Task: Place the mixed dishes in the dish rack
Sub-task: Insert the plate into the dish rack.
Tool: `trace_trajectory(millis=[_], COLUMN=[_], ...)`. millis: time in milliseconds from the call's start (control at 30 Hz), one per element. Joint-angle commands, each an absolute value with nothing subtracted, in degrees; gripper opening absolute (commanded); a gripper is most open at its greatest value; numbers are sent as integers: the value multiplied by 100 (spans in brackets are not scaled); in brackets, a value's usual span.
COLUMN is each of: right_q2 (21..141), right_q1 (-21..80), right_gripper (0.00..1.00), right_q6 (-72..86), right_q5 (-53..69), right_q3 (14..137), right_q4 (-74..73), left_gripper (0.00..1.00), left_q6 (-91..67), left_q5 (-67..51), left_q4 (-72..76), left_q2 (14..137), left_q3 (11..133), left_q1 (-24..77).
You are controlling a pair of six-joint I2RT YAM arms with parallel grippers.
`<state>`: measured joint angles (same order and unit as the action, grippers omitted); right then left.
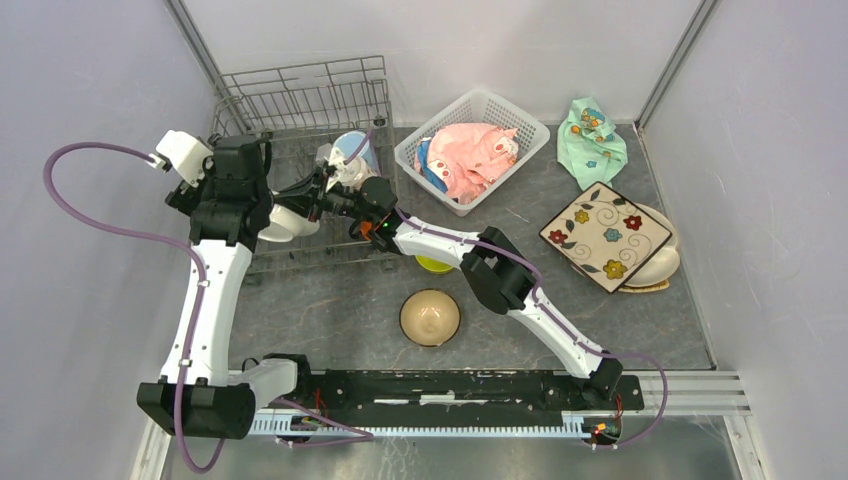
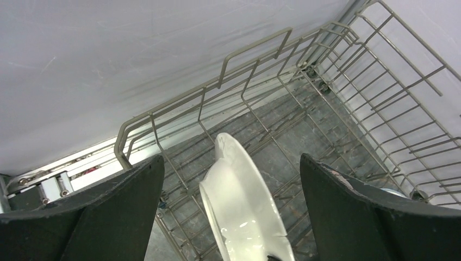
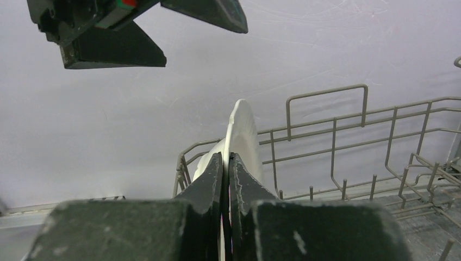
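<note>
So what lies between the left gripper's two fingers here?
A white plate standing on edge in the dish rack, with gaps to both fingers of the left gripper. The left wrist view shows it.

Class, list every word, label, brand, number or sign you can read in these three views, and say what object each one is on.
None: no view holds any readable text.
Square plate: flowers and swirls only, no letters.
Mint-green cloth: flower print only, no lettering.
Pink cloth: no lettering visible.
White plate: plain, no mark.
</note>
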<state>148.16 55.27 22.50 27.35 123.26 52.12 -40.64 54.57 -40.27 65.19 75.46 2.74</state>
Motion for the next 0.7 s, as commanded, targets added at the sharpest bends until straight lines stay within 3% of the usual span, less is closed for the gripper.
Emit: trace_trajectory(millis=[0,233,400,533,667], right_q2=[15032,15027,15039,15020,14979], right_q1=[5546,5613,5654,5660,5666], right_gripper=[1,0,0,0,0], right_q6=[2076,2064,1941,1917,1853], right_q5=[2916,2886,3039,3071,3171], right_q3=[12359,12421,12364,12316,12256], right_q4=[5898,5924,6023,6136,6207], left_gripper=[98,100,100,100,90], left_q6=[-4401,-4687,-5185,-5503,-5593], left_q5=[5488,5410,4145,4045,3952], left_q4=[-3643,-4072,-4463,-4777,-4866], left_q2=[6421,6669,6767,6757,6887], left_q3=[7490,7656,7937,8239,8447], left_q1=[205,143,-153,-226,-414])
